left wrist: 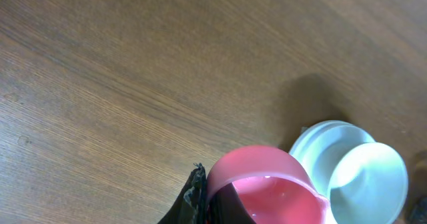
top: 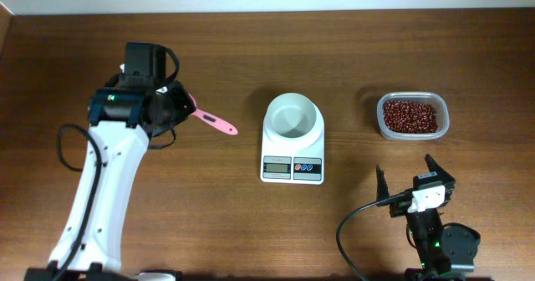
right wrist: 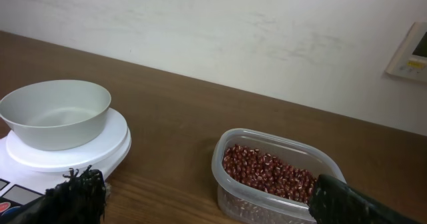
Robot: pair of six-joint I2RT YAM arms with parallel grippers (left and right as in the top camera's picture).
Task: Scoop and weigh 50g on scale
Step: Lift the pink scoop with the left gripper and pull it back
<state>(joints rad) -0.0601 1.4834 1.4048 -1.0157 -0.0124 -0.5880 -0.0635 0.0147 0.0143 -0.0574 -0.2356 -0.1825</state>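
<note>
You are in what looks like a lab-style test room: the cabled left arm [top: 94, 193] and right arm [top: 436, 247] stand on a wood-grain tabletop [top: 217, 231] meeting a plain off-white wall [right wrist: 233, 31] that carries a small control panel [right wrist: 414, 51]. The scale [top: 292, 147] and clear tub [top: 413, 136] of beans [top: 410, 115] add a kitchen touch.

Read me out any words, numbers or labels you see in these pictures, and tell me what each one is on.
Nothing can be read.
Scale display: too small, no digits legible.
Red and blue buttons: any marks too small.
Wall panel: blurred and cut off.
Tub, spoon: no label visible.
</note>
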